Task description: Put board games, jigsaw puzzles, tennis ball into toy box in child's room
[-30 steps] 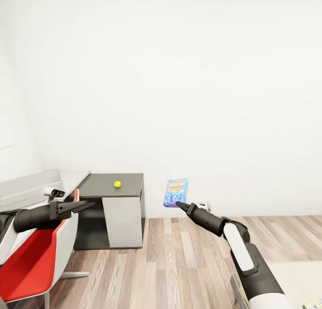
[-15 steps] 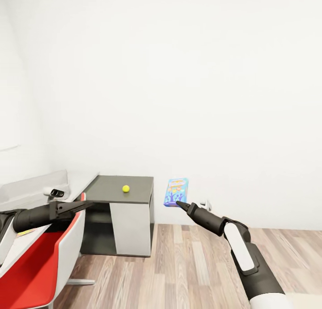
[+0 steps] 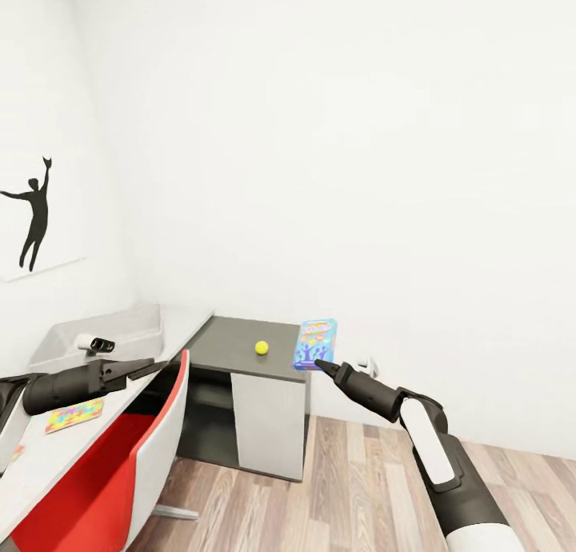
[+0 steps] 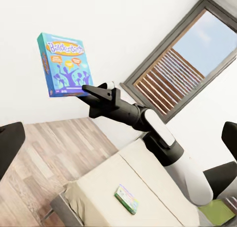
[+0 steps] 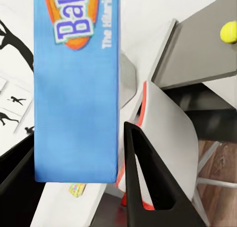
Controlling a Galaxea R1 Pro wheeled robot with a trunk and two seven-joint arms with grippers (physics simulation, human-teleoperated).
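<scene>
Head view looks down over both arms toward a white corner of the child's room, where a black silhouette picture (image 3: 32,216) of a figure with one arm raised hangs on the left wall above a wood-plank floor (image 3: 352,488). From the right, the right gripper (image 3: 320,365) holds a small blue printed board game box (image 3: 314,344) upright by its lower edge, in the air just beside the dark grey end of the long table (image 3: 232,346); the right wrist view shows the box's blue side (image 5: 76,98) pinched between the two black fingers (image 5: 148,182). On that dark grey surface sits the small yellow-green tennis ball (image 3: 262,347), well apart from the shallow pale grey toy box (image 3: 104,332) standing farther left on the pale grey tabletop. Near the left gripper (image 3: 152,366), whose jaws are wide open and empty, lies a flat box patterned with bright jigsaw pieces (image 3: 74,415). A red-and-white chair (image 3: 120,464) stands against the table. Seen from the left wrist, a beige bed (image 4: 128,187) carries a flat green-and-white box (image 4: 127,198) beneath a slatted window (image 4: 177,64).
</scene>
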